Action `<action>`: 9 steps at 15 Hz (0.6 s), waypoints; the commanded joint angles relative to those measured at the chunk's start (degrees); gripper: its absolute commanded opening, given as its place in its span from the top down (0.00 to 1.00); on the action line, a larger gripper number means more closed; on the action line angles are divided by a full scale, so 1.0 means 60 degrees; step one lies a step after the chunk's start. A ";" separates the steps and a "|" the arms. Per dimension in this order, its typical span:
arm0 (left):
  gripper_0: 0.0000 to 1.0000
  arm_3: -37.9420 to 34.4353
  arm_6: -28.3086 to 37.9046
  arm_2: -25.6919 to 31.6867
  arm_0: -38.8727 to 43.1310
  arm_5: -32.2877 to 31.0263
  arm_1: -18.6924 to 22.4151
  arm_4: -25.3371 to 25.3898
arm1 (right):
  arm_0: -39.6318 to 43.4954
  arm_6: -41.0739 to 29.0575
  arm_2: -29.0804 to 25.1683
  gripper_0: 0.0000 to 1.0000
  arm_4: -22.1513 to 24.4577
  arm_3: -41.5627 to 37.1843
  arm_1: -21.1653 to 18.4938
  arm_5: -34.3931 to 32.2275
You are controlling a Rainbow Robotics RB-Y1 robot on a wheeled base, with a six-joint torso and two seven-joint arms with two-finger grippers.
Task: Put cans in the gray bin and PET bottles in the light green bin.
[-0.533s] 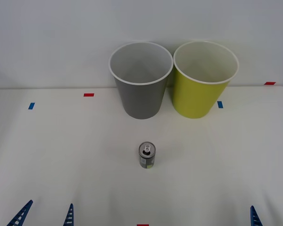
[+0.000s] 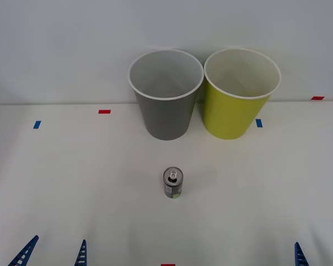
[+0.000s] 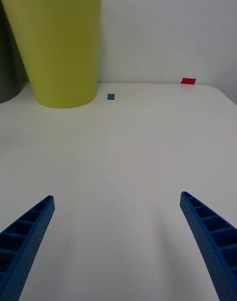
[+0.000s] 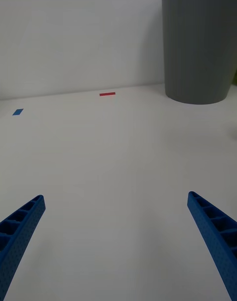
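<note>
We are looking down on a white desk (image 2: 72, 183) pushed against a plain pale wall (image 2: 55, 44). Two tall tapered bins stand upright side by side at the desk's far edge, near its middle: the gray bin (image 2: 166, 113) on the left and the light green bin (image 2: 233, 113) on the right, their white rims almost touching, both showing pale insides.

The can (image 2: 173, 183) stands upright on its own in the middle of the desk, well apart from both bins and closer to the near edge than they are, roughly in line with the gray bin. We see its silver pull-tab top and a yellow-green patch on its dark side.

Small tape marks dot the surface: red marks (image 2: 104, 111) and blue marks (image 2: 36, 124) toward the far edge, plus one red mark at the middle of the near edge.

Both arms sit low at the near edge. The left gripper (image 2: 54, 254) is near the left corner, its blue ribbed fingers (image 4: 19, 227) spread wide with bare desk between them. The right gripper (image 3: 118, 241) is near the right corner, likewise spread wide and holding nothing. Neither one touches the can.
</note>
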 commanded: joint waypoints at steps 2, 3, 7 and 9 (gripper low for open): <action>0.00 0.0000 0.0000 0.0000 0.0000 0.0000 0.0000 0.0000 | 0.0000 0.0000 0.0000 0.12 0.0000 0.0000 0.0000 0.0000; 0.00 0.0000 0.0000 0.0000 0.0000 0.0000 0.0000 0.0000 | 0.0000 0.0000 0.0000 0.12 0.0000 0.0000 0.0000 0.0000; 0.00 0.0000 0.0000 0.0000 0.0000 0.0000 0.0000 0.0000 | 0.0000 0.0000 0.0000 0.12 0.0000 0.0000 0.0000 0.0000; 0.00 0.0000 0.0000 0.0000 0.0000 0.0000 0.0000 0.0000 | 0.0000 0.0000 0.0000 0.12 0.0000 0.0000 0.0000 0.0000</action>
